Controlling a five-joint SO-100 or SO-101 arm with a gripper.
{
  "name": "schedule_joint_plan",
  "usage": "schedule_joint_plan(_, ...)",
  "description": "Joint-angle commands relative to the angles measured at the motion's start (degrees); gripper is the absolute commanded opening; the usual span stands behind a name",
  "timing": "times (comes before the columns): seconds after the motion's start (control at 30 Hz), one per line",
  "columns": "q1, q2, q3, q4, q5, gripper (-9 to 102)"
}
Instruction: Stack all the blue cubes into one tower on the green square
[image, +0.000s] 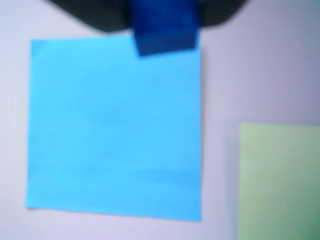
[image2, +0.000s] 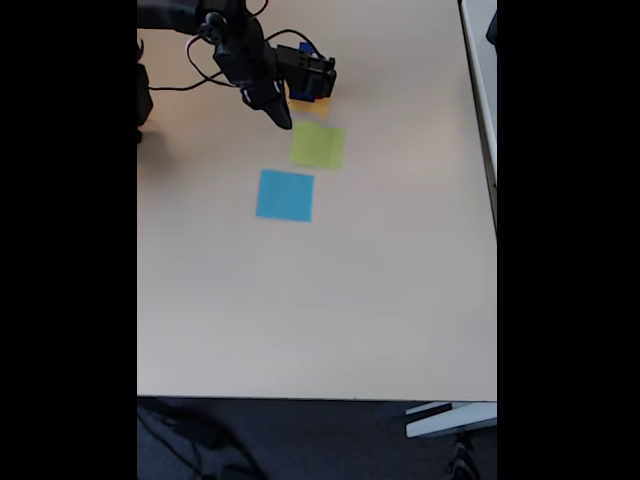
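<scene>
The light-blue square (image: 114, 130) and the green square (image: 280, 180) look like thin matt paper, the blue cube (image: 165, 30) like smooth matt plastic, the table (image2: 320, 300) a smooth, pale, faintly shiny top, the gripper (image2: 283, 103) black plastic.

no readable text, labels, or numbers anywhere

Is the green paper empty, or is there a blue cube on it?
Empty. In the fixed view the green square lies bare; in the wrist view a blue cube sits at the gripper, above the light-blue square.
</scene>
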Motion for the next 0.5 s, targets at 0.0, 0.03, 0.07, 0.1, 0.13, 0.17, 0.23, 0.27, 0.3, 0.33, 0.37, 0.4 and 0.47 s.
schedule_joint_plan(0.0,1.8,-1.4,-0.5,-2.6,-0.8,0)
schedule_joint_plan(0.03,2.1,-2.2,-0.4,-3.3,-0.8,0)
schedule_joint_plan(0.07,2.2,-3.2,-0.4,-3.9,-0.8,0)
schedule_joint_plan(0.1,2.4,-4.0,-0.4,-4.4,-0.8,0)
schedule_joint_plan(0.13,2.4,-4.8,-0.4,-4.8,-0.8,0)
schedule_joint_plan(0.17,2.4,-5.5,-0.4,-5.3,-0.8,0)
schedule_joint_plan(0.23,2.3,-6.4,0.0,-6.4,-0.8,0)
schedule_joint_plan(0.27,2.3,-6.7,0.5,-7.1,-0.7,0)
schedule_joint_plan(0.3,2.3,-6.7,1.3,-8.2,-0.7,0)
schedule_joint_plan(0.33,2.2,-6.7,2.1,-8.9,-0.5,0)
schedule_joint_plan(0.37,2.1,-6.8,2.9,-9.6,-0.4,0)
schedule_joint_plan(0.4,1.9,-6.9,3.9,-10.4,-0.1,0)
schedule_joint_plan(0.47,1.8,-6.9,6.4,-12.7,0.4,0)
